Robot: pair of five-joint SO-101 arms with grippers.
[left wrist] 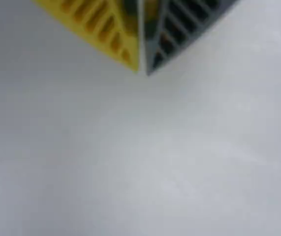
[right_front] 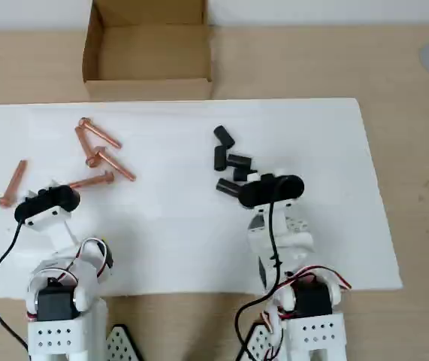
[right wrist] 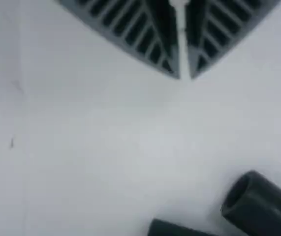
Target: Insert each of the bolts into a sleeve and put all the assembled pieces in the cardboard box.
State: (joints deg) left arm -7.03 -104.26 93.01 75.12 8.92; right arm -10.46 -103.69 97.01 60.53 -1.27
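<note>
**High and wrist views.** We saw a pale wooden table (right_front: 409,150) covered across its middle by a smooth white sheet (right_front: 169,248).

- **Left gripper** (left wrist: 141,69): it had one ribbed yellow finger and one ribbed dark finger. It was clenched tip to tip over bare sheet and grasped nothing.
- **Right gripper** (right wrist: 182,73): its two ribbed grey fingers were likewise closed to a thin slit on nothing.
- **Bolts** (right_front: 101,133): slender and copper-coloured, these lay scattered just ahead of the left gripper. A lone bolt (right_front: 13,183) lay apart at its outer side.
- **Sleeves** (right_front: 239,160): short, black, matte tubes with hollow ends, these were clustered just ahead of the right gripper.
- **Cardboard box** (right_front: 94,53): open-topped, it stood well beyond the bolts, off the sheet.
</note>
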